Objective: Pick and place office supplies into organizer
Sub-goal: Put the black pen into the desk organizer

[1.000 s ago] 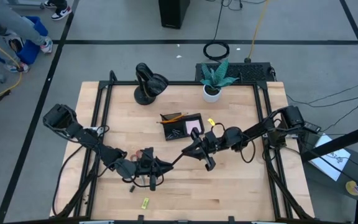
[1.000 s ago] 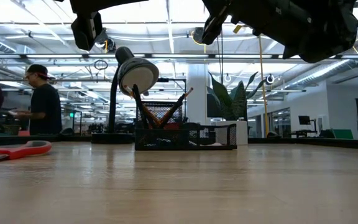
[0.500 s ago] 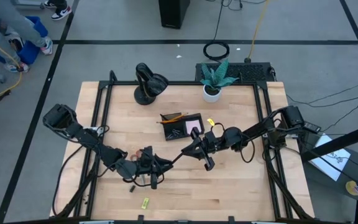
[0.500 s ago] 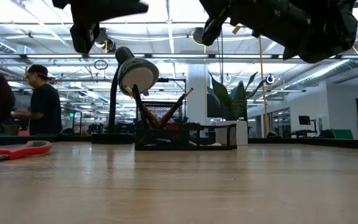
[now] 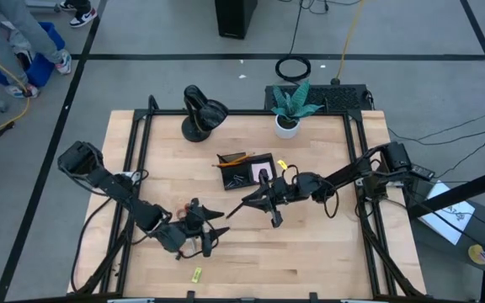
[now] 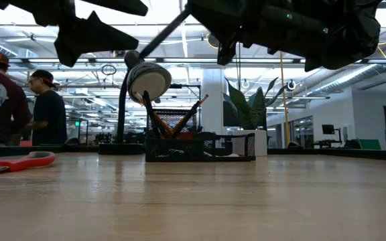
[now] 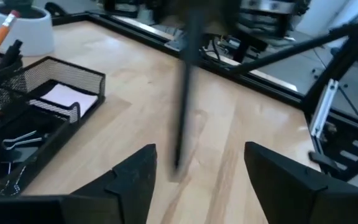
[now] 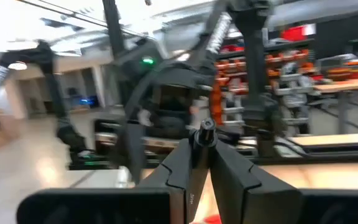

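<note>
Handover territory, seen from above: the right gripper hangs just in front of the small black mesh desk organizer, clenched on one end of a slim black pen. The pen's free length slants away from the organizer toward the left gripper. That gripper sits further out from the organizer over the pale wooden table, its fingers spread and holding nothing. A small yellow-green piece lies well apart from the organizer, near the table's front edge.

At table height, the pen runs as a dark diagonal above the organizer, with both grippers overhead. Orange pencils lean in the organizer's taller back section. Red-handled scissors lie flat on the table, well off to one side of it.

In the left wrist view, the left arm's two dark fingers stand wide, and the pen hangs blurred between and beyond them, touching neither. Tiny clips rest in one of the organizer's low compartments.

From the right wrist, the fingers are pressed together around the pen's end.

The grip looks to be near one end, so the long overhang could pivot or slip in the pads. Swinging it toward the organizer might clip the left gripper's open fingers, or jab the mesh wall or the pencils.
</note>
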Tool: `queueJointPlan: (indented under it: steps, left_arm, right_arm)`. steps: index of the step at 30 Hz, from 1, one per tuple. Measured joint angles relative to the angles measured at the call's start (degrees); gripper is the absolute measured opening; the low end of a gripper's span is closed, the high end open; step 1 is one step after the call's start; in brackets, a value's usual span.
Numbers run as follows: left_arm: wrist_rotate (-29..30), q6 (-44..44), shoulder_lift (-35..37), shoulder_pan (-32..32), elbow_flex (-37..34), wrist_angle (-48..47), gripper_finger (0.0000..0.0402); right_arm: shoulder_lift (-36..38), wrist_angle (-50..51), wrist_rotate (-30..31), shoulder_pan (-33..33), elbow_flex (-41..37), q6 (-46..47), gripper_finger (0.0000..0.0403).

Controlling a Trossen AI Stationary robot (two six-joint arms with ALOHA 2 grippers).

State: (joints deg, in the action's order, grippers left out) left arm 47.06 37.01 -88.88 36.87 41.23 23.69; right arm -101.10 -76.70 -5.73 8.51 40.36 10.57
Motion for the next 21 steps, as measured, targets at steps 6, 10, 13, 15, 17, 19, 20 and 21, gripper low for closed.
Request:
queueJointPlan:
  steps: [6,10,13,15,17,19,20,21]
  left_arm:
    - [3.2,0.6,0.0,2.0,0.0,-1.2,0.0260]
    - [6.0,-0.6,0.1,3.2,0.0,-1.1,0.0258]
    - [6.0,-0.8,0.1,3.8,0.0,-1.2,0.0258]
    - [6.0,-0.8,0.4,4.0,0.0,-1.2,0.0258]
    - [5.7,-1.2,0.8,4.2,0.0,-1.1,0.0258]
    - [5.7,-1.3,0.8,4.4,0.0,-1.1,0.0258]
    - [5.6,-1.3,0.8,4.5,0.0,-1.1,0.0258]
    - [5.5,-1.3,0.8,4.6,0.0,-0.9,0.0258]
  right_arm:
    - [0.0,2.3,4.3,-1.0,0.0,-2.9,0.0033]
    - [0.0,2.6,7.9,-2.2,0.0,-4.3,0.0035]
    - [0.0,3.0,10.7,-3.3,0.0,-6.5,0.0037]
    - [0.0,3.1,12.4,-4.0,0.0,-8.3,0.0035]
    - [0.0,3.5,13.8,-4.6,0.0,-9.7,0.0032]
    - [0.1,3.6,14.9,-5.2,0.0,-10.8,0.0030]
    - [0.2,4.0,14.9,-5.6,0.3,-11.4,0.0031]
    - [0.2,4.2,14.9,-5.9,0.7,-11.8,0.0031]
